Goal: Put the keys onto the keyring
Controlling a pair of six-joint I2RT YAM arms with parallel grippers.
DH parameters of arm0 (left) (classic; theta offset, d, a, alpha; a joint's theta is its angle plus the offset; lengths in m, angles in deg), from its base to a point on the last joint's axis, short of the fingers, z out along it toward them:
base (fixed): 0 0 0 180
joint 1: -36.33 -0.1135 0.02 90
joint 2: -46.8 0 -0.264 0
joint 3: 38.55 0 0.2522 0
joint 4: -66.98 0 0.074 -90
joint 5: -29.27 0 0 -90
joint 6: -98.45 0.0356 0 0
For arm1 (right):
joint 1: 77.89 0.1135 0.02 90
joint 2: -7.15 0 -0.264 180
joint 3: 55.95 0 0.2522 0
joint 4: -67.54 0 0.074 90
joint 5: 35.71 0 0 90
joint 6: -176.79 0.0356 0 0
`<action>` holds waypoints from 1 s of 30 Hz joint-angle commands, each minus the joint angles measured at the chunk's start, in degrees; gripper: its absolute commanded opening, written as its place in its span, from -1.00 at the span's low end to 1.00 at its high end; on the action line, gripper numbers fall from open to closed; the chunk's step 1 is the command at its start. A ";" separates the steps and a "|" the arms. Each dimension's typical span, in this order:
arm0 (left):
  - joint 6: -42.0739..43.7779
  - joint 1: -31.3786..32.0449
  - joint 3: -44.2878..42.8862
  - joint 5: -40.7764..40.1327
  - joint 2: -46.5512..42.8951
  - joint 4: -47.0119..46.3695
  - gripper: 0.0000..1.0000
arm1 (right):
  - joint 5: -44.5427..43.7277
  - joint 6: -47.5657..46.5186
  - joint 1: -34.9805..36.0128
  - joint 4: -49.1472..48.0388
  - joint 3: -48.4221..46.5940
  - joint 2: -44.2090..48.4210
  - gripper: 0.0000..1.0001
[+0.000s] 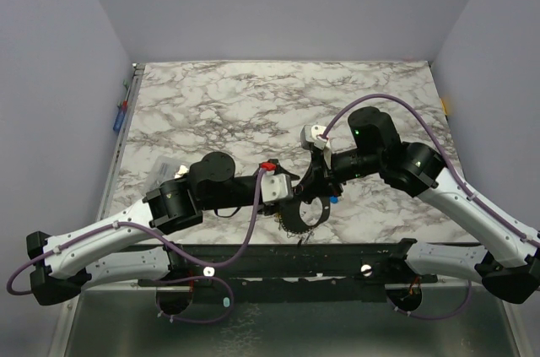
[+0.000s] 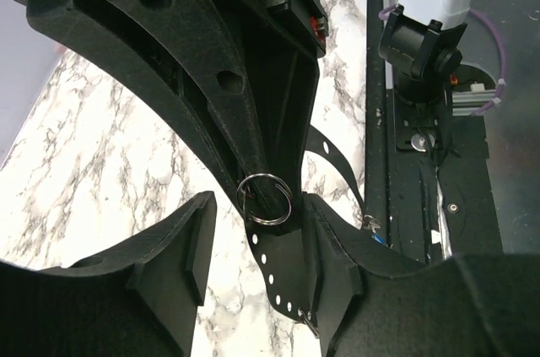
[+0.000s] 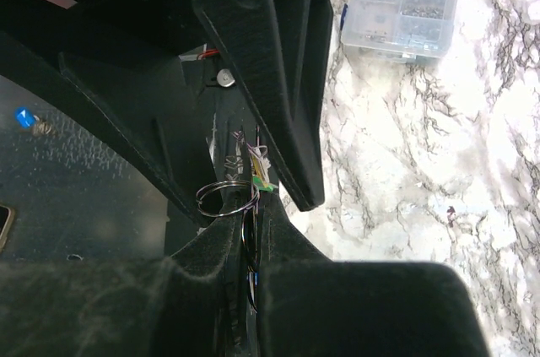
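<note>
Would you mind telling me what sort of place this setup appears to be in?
Probably a robotics lab bench: a marble-patterned table boxed in by plain walls, two robot arms bolted to a metal rail, and a clear parts box.

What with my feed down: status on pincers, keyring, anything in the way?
Right pincer shut on keyring. Left pincer open, straddling it. Black perforated strap on the table well below, clear of that gap.
</note>
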 commanded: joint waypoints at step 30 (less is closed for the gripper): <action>4.75 0.11 3.29 -5.17 -2.65 -2.78 -1.00 | -8.57 0.65 0.02 -0.94 3.08 3.88 0.16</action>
